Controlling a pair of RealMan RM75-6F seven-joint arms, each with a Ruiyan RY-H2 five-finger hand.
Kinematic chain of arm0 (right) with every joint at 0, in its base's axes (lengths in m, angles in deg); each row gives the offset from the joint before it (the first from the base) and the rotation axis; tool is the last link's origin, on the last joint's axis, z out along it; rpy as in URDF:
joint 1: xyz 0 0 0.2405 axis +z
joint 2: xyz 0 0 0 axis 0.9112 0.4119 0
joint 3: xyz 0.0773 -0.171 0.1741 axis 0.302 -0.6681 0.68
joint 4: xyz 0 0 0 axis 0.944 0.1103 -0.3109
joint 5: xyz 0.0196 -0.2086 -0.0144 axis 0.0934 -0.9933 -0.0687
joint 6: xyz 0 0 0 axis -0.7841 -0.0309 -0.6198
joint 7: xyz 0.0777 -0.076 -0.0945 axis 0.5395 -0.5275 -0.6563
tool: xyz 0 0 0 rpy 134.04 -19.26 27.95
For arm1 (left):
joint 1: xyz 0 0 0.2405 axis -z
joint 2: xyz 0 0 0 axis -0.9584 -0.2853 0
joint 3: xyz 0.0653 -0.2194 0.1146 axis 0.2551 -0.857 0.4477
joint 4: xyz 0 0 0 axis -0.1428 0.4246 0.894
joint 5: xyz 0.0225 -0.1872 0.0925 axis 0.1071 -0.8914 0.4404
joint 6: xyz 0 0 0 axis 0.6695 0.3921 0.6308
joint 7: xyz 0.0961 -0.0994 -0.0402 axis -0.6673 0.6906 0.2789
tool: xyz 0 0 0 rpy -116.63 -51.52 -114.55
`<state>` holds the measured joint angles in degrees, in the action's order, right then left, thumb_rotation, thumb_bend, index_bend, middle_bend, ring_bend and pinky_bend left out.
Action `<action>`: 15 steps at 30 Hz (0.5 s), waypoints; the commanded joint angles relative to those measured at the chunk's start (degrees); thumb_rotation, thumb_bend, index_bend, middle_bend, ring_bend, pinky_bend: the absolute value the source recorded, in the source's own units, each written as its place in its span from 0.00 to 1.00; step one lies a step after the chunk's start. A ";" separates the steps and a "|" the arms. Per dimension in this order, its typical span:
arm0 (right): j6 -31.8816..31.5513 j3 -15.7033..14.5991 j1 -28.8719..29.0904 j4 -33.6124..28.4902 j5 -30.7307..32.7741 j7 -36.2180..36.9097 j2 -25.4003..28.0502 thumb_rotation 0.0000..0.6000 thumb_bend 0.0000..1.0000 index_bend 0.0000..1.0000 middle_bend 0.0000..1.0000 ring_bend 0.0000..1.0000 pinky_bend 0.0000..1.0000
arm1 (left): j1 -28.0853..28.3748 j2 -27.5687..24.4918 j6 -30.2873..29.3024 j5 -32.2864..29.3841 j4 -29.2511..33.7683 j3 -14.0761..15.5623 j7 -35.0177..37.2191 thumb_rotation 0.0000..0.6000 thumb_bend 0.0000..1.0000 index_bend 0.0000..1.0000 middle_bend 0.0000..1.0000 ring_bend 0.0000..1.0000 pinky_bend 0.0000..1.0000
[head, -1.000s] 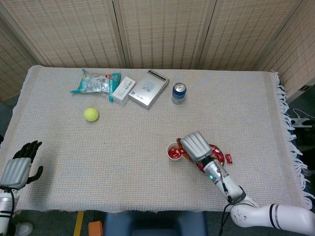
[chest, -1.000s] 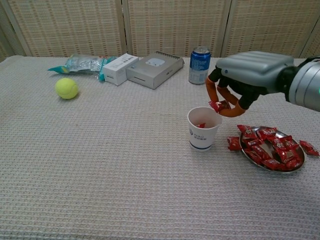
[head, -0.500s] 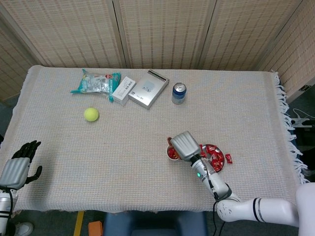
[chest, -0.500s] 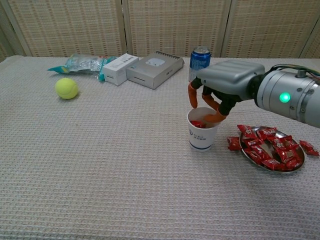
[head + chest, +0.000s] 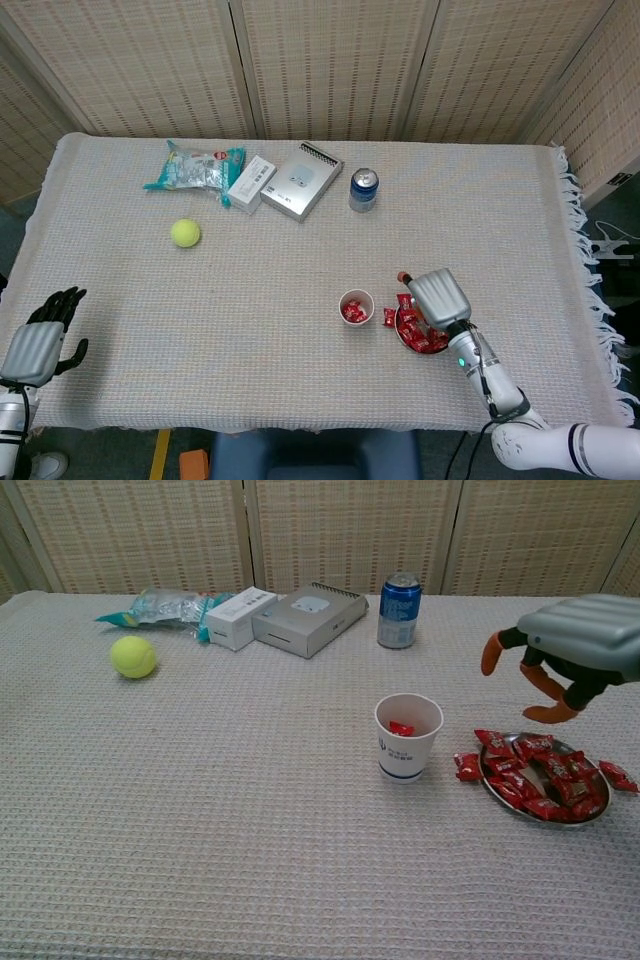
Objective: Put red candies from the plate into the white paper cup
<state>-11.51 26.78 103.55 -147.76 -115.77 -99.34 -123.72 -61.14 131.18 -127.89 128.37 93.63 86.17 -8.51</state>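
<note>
The white paper cup (image 5: 408, 736) (image 5: 355, 305) stands upright near the table's middle with red candies inside. To its right a metal plate (image 5: 596, 815) (image 5: 402, 336) holds several red candies (image 5: 540, 777); one candy (image 5: 466, 767) lies on the cloth between cup and plate, another (image 5: 616, 775) right of the plate. My right hand (image 5: 565, 655) (image 5: 438, 295) hovers above the plate, fingers apart and curled down, holding nothing. My left hand (image 5: 40, 335) hovers over the table's near-left corner, fingers spread and empty.
At the back stand a blue soda can (image 5: 399, 610), a grey notebook (image 5: 310, 617), a white box (image 5: 238, 617) and a plastic snack bag (image 5: 160, 606). A yellow tennis ball (image 5: 133, 657) lies at the left. The woven cloth (image 5: 250, 830) covers the table.
My right hand dropped its candy into the cup, then drew back to the right and now hovers empty over the plate. The left hand has not moved.
</note>
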 commanded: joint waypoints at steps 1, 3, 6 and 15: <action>0.98 -3.61 -3.12 4.83 -1.70 3.64 1.20 1.00 0.21 0.28 0.76 0.76 1.00 | 0.21 0.67 0.37 -0.28 -0.02 0.15 -1.37 1.00 0.45 0.00 0.00 0.00 0.18; 1.91 -4.57 -3.90 6.86 -2.17 4.91 1.16 1.00 0.21 0.27 0.76 0.76 1.00 | 0.29 0.97 0.52 -0.52 -0.07 0.15 -2.01 1.00 0.45 0.00 0.00 0.00 0.18; 3.32 -5.59 -4.96 9.73 -2.89 6.94 0.78 1.00 0.20 0.25 0.76 0.76 1.00 | 0.40 1.25 0.78 -0.91 -0.13 0.12 -2.70 1.00 0.45 0.00 0.00 0.00 0.19; 5.81 -6.91 -7.22 15.02 -5.24 10.95 -0.28 1.00 0.20 0.29 0.76 0.76 1.00 | 0.52 1.27 1.03 -1.19 -0.26 0.06 -2.89 1.00 0.45 0.00 0.00 0.00 0.19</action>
<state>-6.04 20.02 96.59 -133.14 -120.71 -88.66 -123.80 -60.62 132.45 -126.86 127.18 93.37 86.23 -11.40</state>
